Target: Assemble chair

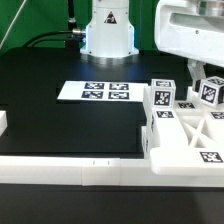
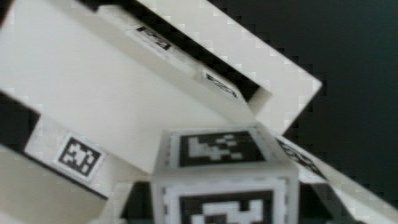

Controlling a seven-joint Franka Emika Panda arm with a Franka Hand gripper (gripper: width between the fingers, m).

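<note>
My gripper (image 1: 208, 80) hangs at the exterior view's right, over the cluster of white chair pieces. It is shut on a white tagged chair block (image 1: 210, 93), which stands upright between the dark fingers (image 2: 313, 190) in the wrist view (image 2: 222, 175). One more tagged block stands just to its left in the exterior view. Below it lies the X-braced frame (image 1: 195, 132) with a tag on its front face. In the wrist view a large flat white chair piece (image 2: 160, 100) with tags on its edge lies behind the held block.
The marker board (image 1: 95, 90) lies flat on the black table, left of the chair pieces. A long white border rail (image 1: 60, 168) runs along the front edge, and another rail end (image 1: 3, 122) sits at the left. The robot base (image 1: 108, 30) stands at the back.
</note>
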